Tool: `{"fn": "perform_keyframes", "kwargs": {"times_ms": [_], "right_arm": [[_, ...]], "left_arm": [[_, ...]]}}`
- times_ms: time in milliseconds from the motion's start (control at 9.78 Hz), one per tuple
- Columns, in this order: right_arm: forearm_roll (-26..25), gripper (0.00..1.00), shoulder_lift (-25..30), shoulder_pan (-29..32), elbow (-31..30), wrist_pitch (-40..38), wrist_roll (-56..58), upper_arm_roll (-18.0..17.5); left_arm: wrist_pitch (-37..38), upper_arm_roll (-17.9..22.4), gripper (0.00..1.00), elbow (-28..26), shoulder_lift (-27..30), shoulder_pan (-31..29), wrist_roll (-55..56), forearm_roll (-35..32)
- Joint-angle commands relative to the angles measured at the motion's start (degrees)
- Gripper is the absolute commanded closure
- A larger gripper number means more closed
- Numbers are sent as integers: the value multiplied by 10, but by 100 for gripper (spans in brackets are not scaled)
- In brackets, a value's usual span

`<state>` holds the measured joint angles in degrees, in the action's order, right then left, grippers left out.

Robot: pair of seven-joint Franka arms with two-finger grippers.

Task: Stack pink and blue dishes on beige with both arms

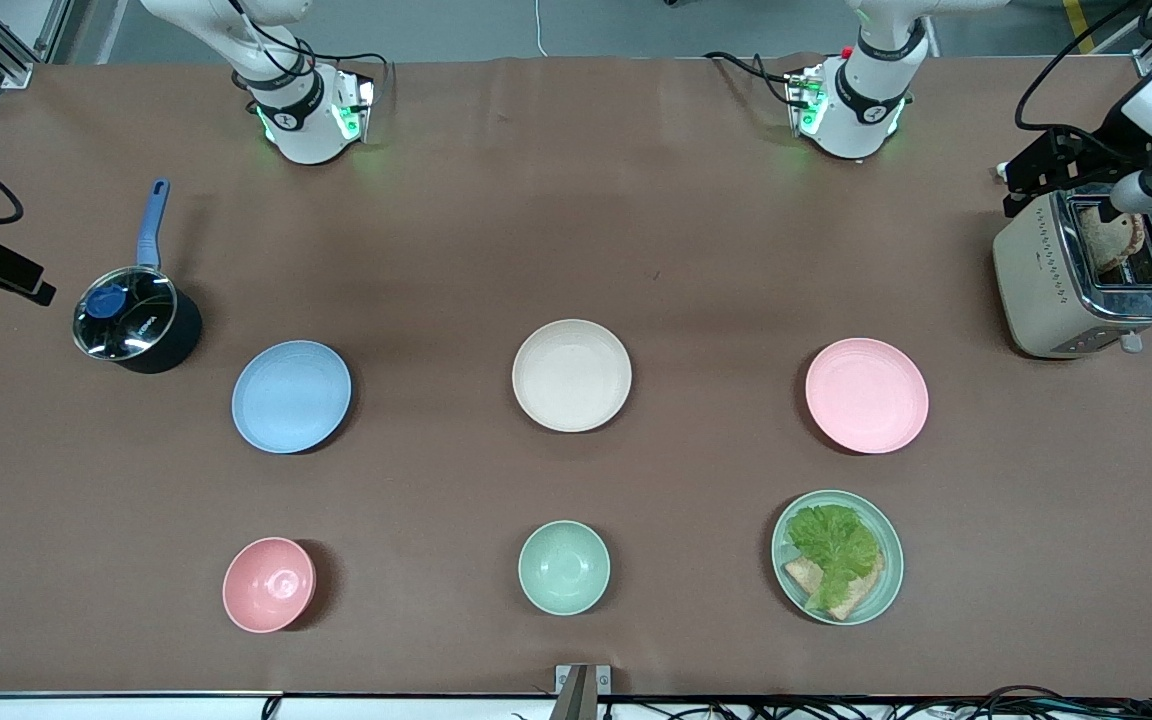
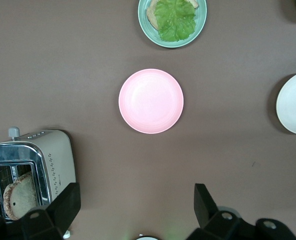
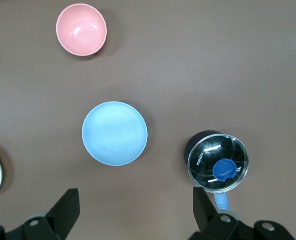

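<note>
The big brown table [image 1: 576,180] holds everything. The toaster [image 1: 1076,275] stands at the left arm's end, with a slice of bread [image 1: 1111,238] sticking out of its slot. The dark pot [image 1: 136,325] with a glass lid and a blue handle sits at the right arm's end.

Three wide plates lie in a row, well apart from each other. The blue plate [image 1: 291,396] is toward the right arm's end, the beige plate [image 1: 572,375] is in the middle, and the pink plate [image 1: 867,395] is toward the left arm's end. Nothing is stacked yet.

Nearer the front camera there is a green plate [image 1: 882,595] with a lettuce leaf [image 1: 836,545] and bread on it. A small green bowl [image 1: 564,567] and a small pink bowl [image 1: 269,584] sit in that same row.

The left gripper [image 2: 137,212] is up high. Its jaws are spread wide and hold nothing. The pink plate lies on the table out ahead of the jaws, not touching them.

The right gripper [image 3: 135,212] is up high too, jaws wide apart and holding nothing. The blue plate lies out ahead of its jaws, with the pot off to one side.
</note>
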<state>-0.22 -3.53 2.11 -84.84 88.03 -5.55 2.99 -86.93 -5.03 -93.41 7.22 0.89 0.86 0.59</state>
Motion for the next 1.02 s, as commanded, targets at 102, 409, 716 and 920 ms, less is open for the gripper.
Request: {"fn": "perform_keyframes", "kwargs": {"times_ms": [102, 409, 716, 920], "right_arm": [[-4, 0, 12, -1, -13, -4, 4, 0], [-2, 0, -15, -14, -9, 4, 6, -3], [32, 0, -57, 24, -64, 68, 137, 0], [39, 0, -59, 35, -189, 217, 221, 0]], "left_arm": [[11, 1, 0, 26, -28, -10, 3, -11], [12, 0, 0, 33, -73, -34, -2, -10], [-113, 0, 0, -45, -113, -40, 4, -11], [-267, -1, 0, -157, -126, -48, 3, -10]]}}
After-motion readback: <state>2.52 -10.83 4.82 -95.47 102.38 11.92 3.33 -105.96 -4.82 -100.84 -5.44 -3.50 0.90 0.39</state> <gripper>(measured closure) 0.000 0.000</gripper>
